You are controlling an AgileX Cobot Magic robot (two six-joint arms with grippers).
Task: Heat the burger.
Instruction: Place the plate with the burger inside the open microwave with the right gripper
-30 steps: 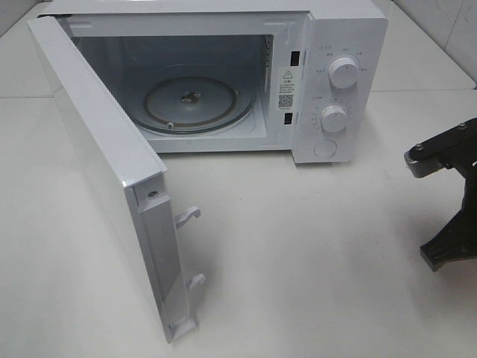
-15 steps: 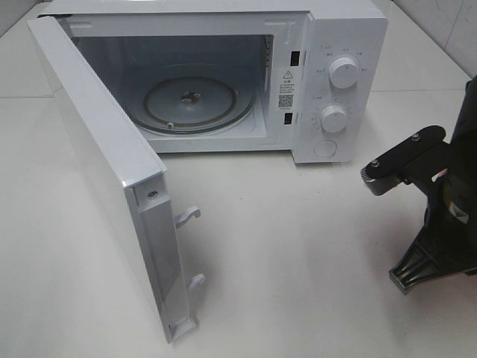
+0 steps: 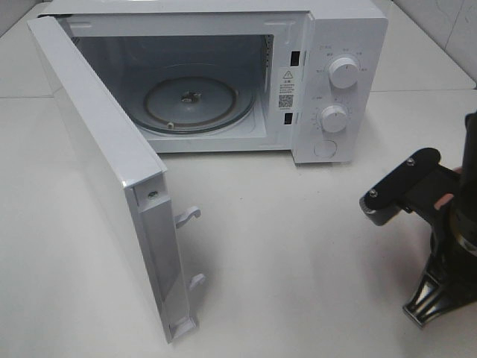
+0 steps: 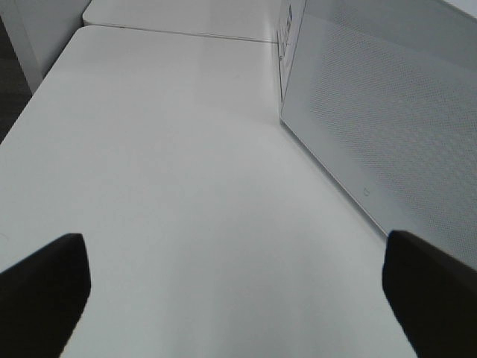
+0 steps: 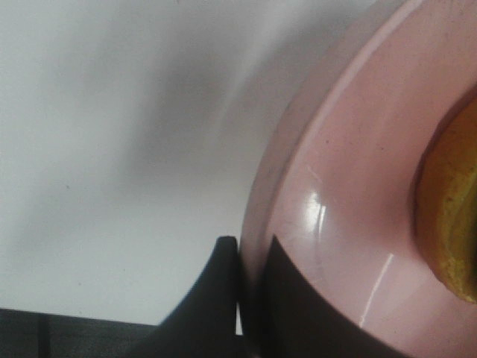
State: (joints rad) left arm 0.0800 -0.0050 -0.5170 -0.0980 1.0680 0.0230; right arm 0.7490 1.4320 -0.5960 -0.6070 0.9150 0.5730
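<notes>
Microwave (image 3: 328, 74) at rear of surface (image 3: 298, 246), cavity open to front. Door (image 3: 97, 164) swung out to left, free edge w/ latch hooks (image 3: 188, 215) jutting toward front-centre. Glass turntable (image 3: 190, 101) in plain sight inside cavity. Broad stretch of surface btwn door's free edge and right arm (image 3: 455, 246). Arm at far right of exterior view, in front of & to right of control knobs (image 3: 343, 72).

Right fingers (image 5: 216, 298) pinched tight on rim of pink plate (image 5: 350, 194), one finger outside rim, other inside. Burger (image 5: 451, 216) on that plate, well in from gripped rim; only a slice of golden bun visible at border of right wrist view, hidden in exterior view. Plate's height over surface: can't tell.

Left fingers (image 4: 41, 291) spread as wide as poss, nothing btwn them, out of exterior view, short of door, which lies ahead and to right. Long run of surface ahead alongside door, table edge further out on opp side.
</notes>
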